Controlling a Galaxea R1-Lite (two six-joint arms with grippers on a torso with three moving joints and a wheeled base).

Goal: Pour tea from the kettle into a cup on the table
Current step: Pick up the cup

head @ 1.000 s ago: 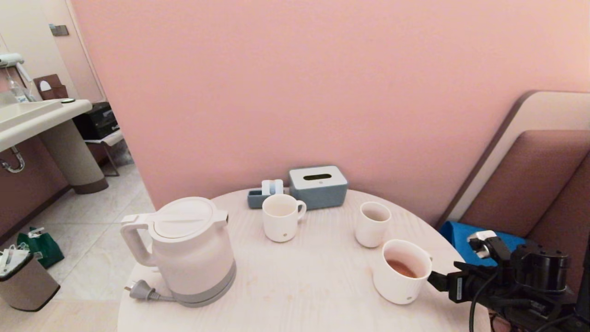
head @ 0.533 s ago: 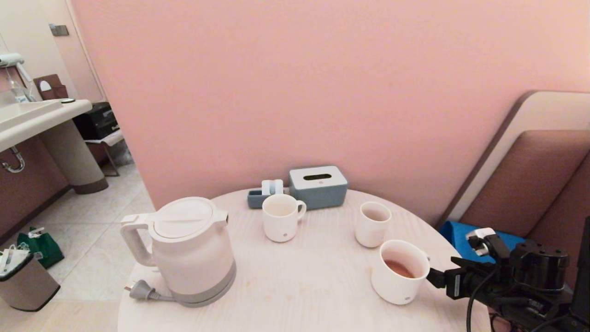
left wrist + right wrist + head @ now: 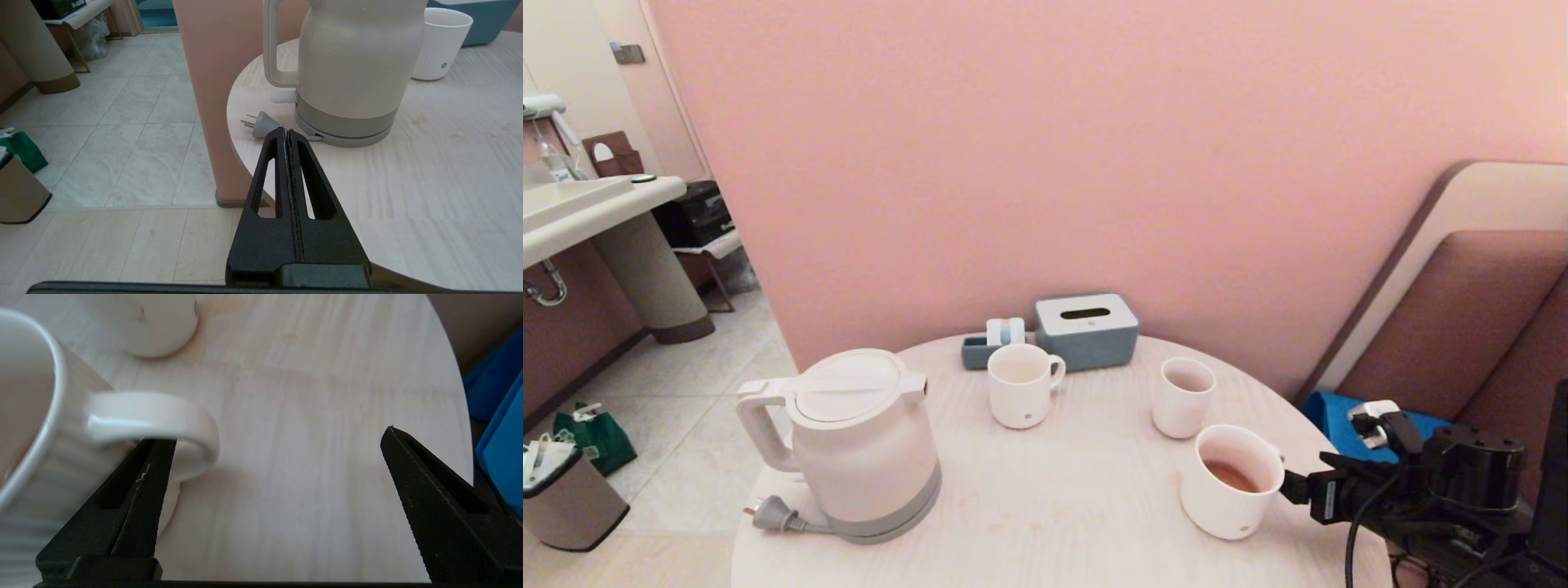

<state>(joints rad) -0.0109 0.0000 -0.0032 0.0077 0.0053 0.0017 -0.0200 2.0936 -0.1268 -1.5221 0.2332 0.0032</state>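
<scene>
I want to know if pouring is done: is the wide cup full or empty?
Neither: the cup holds a shallow pool of reddish-brown tea at its bottom, with its inner walls bare above.

A large white plastic electric kettle (image 3: pixel 854 445) with a grey bottom band stands upright at the lower left of the frame, lid shut, loop handle pointing left. At lower right a wide cream-white mug (image 3: pixel 1230 480) sits upright, holding shallow reddish-brown tea (image 3: pixel 1232 475). Both rest well apart on the round pale wood-grain tabletop (image 3: pixel 1054 498).
</scene>
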